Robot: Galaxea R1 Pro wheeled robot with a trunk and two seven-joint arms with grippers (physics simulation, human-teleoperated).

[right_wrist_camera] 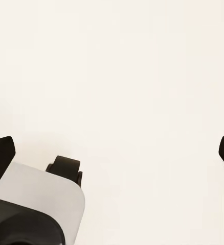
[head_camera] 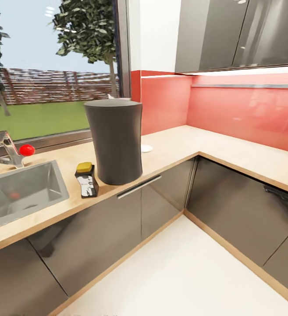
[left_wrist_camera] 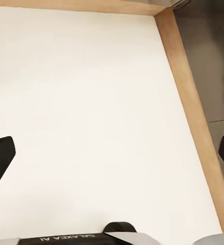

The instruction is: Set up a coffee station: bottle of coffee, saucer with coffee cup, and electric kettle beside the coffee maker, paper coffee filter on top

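The coffee maker (head_camera: pixel 115 140) stands on the pale countertop (head_camera: pixel 179 147) with its smooth charcoal back toward me. Just to its left, close beside it, is the bottle of coffee (head_camera: pixel 87 179), a dark jar with a yellow lid and white label. A small flat white disc, seemingly the saucer (head_camera: pixel 147 148), peeks out behind the maker's right side. The cup, paper filter and kettle are out of view. My left gripper (left_wrist_camera: pixel 114 153) hangs open over the white floor beside a wooden plinth strip (left_wrist_camera: pixel 194 112). My right gripper (right_wrist_camera: pixel 114 153) is open too, with bare floor between its fingers.
A steel sink (head_camera: pixel 23 193) with a faucet (head_camera: pixel 5 147) and a red knob (head_camera: pixel 27 149) lies left of the bottle. The counter turns a corner and runs on to the right under red backsplash (head_camera: pixel 231 109). Glossy dark cabinets (head_camera: pixel 161 206) stand below, white floor (head_camera: pixel 187 276) in front.
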